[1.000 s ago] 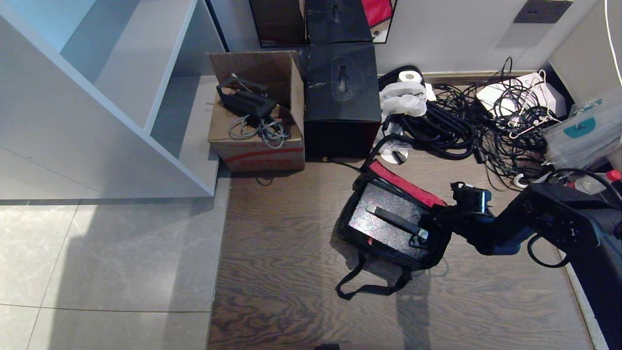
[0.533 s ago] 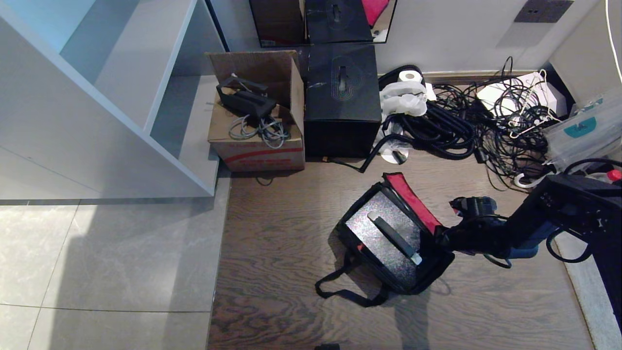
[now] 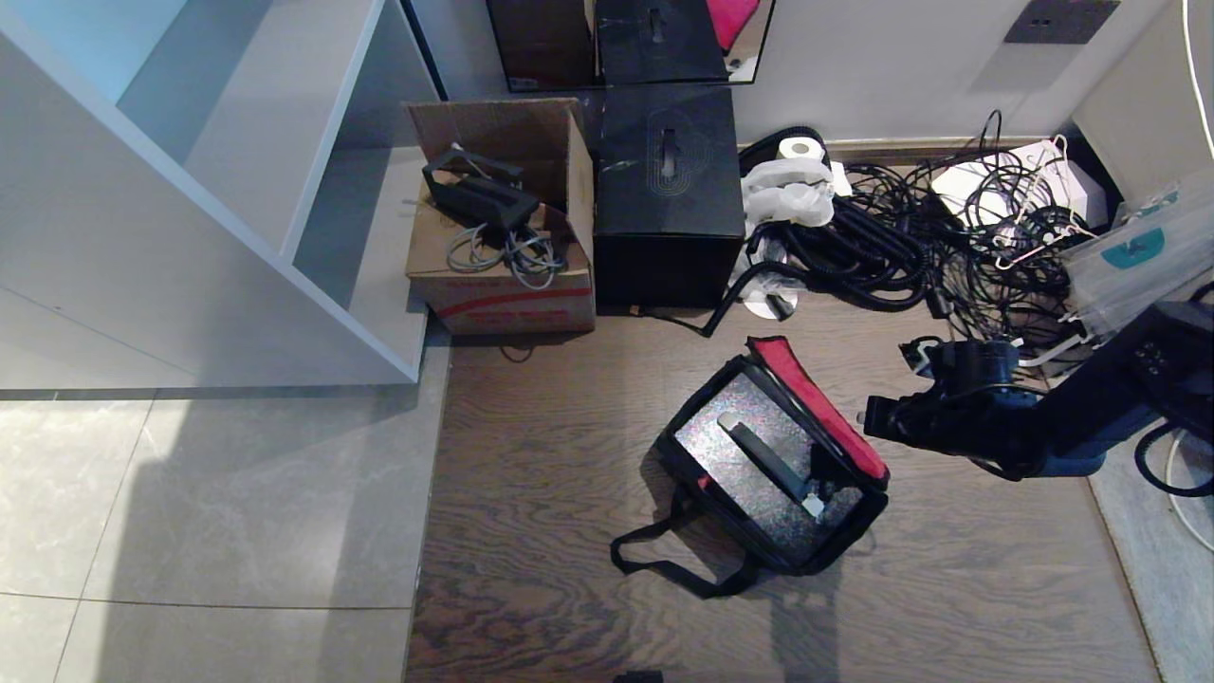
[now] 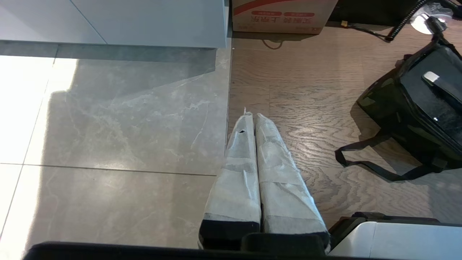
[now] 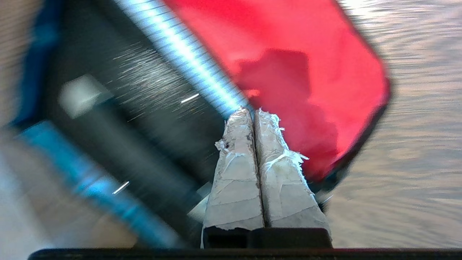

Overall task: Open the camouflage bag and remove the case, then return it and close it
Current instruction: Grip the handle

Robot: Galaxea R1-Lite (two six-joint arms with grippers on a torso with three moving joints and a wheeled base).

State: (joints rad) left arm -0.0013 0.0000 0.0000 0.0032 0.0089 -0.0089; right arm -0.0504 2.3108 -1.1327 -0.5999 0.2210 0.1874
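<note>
The camouflage bag lies open on the wood floor, its red-lined lid leaning up on the far right side. Inside it lies the case, speckled black, with its black handle facing up. My right gripper hovers just right of the lid, shut and empty; in the right wrist view its tips are over the lid lining and the case. My left gripper is parked, shut, over the floor left of the bag.
A tall black cube box and a cardboard box stand behind the bag. Tangled cables spread at the back right. A white shelf unit fills the left. The bag's strap trails toward me.
My right gripper has risen, staying close beside the bag's lid. The bag swung round and shifted a little, its strap slid left, and the lid now stands open.
</note>
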